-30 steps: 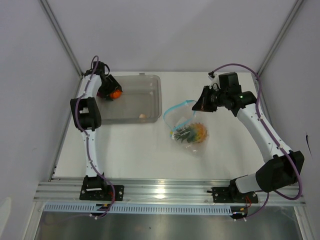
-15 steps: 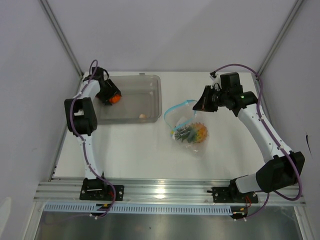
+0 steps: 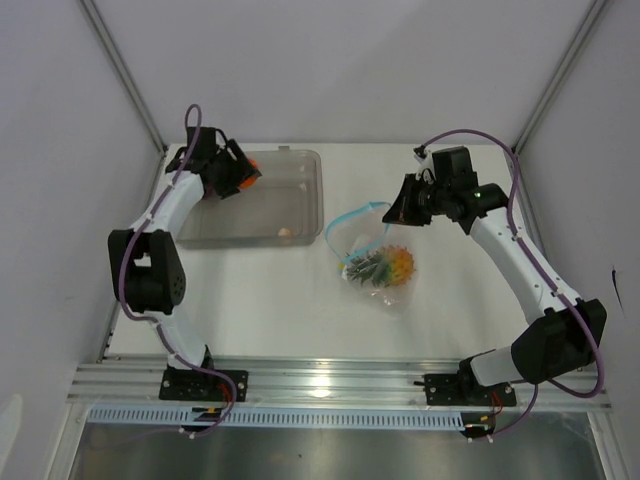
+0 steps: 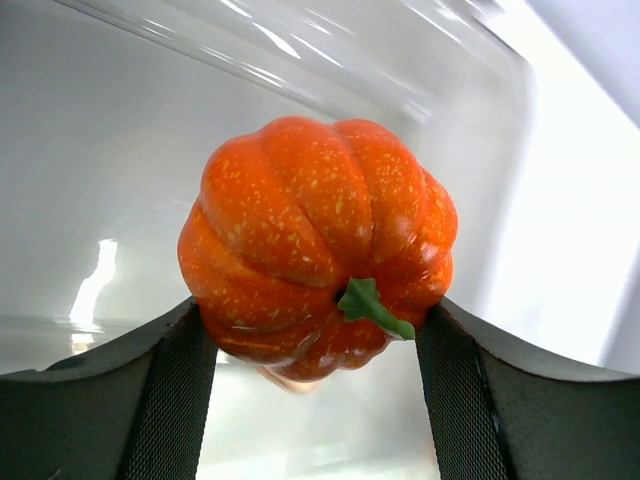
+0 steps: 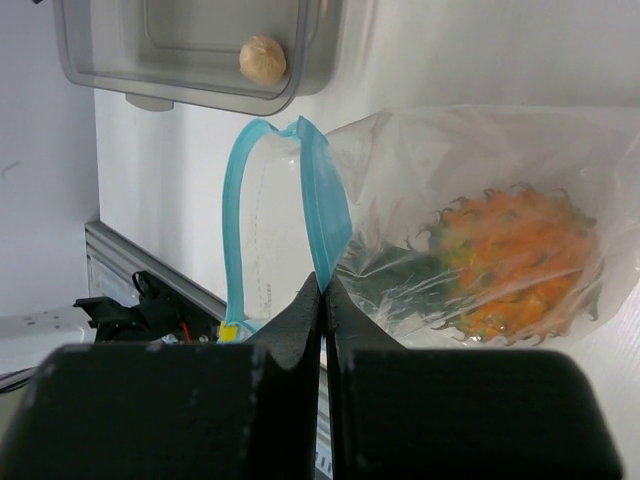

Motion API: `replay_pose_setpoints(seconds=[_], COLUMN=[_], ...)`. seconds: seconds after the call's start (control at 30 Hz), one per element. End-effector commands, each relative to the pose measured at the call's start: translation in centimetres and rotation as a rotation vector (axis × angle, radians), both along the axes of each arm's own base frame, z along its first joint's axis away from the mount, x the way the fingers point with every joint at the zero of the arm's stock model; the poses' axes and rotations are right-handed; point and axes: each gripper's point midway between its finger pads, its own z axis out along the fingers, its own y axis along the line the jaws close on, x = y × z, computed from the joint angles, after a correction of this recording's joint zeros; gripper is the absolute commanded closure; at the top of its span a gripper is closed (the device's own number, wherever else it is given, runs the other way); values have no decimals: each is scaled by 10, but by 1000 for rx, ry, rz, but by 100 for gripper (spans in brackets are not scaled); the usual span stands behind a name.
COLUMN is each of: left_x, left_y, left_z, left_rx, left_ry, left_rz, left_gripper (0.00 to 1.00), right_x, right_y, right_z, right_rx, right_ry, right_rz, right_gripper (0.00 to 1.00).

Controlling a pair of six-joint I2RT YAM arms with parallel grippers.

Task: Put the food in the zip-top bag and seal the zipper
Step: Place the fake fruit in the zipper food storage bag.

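My left gripper [image 3: 240, 172] is shut on the round orange toy [image 4: 320, 245], ribbed with a green stem, and holds it above the tray's far left part; it shows in the top view [image 3: 251, 164]. My right gripper [image 5: 327, 290] is shut on the light blue zipper [image 5: 320, 210] of the clear zip-top bag [image 3: 375, 262] and holds the mouth up and open. The pineapple [image 5: 510, 265] lies inside the bag. The beige bulb [image 5: 263, 60] lies in the tray. The onion is out of view.
The grey translucent tray [image 3: 312, 160] stands at the back left, its right wall close to the bag's mouth. White walls and metal posts close in the table at the back and sides. A metal rail runs along the near edge.
My left arm has risen and swung, carrying the orange toy up from low in the tray toward the back. The right gripper and bag have barely moved.
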Motion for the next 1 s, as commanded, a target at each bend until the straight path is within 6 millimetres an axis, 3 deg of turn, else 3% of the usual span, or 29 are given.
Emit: replay_pose_setpoints(seconds=[0.0,0.1,0.13,0.17,0.23,0.3,0.43,0.53,0.63,0.8,0.97], left_x=[-21,-46,-58,-66,-90,-108,-156,-182,-200,-216,-227], left_y=[-52,-90,-111,-122,-156,-175,-231,-254,-262,-273,-279], left_z=[55,74,81,96,101,116,124,118,107,99,76], left_rx=[-112,-160,-186,-198,-222,-234,-275,-246,-222,-206,-182], left_ry=[-158,-208,-215,-256,-274,-324,-353,-338,-315,-301,-212], left_rz=[-115,-222,-288,-323,-426,-506,-734,-848,-897,-968,-1024], left_gripper=[100,99,99,99,99,100,99,99,99,99,99], right_x=[6,4,2,1,-1,-5,-10,-14,-18,-25,-30], right_y=[4,4,4,3,1,0,-5,-8,-13,-13,-12], right_z=[11,17,18,19,25,30,33,29,25,22,31], right_rx=[-12,-19,-15,-15,-9,-1,-12,-26,-45,-43,-38], right_ry=[-43,-49,-47,-45,-54,-56,-62,-61,-64,-56,-75], right_rz=[-12,-11,-10,-14,-21,-27,-42,-43,-54,-49,-48], right_gripper=[100,100,100,100,100,100,100,100,100,100,100])
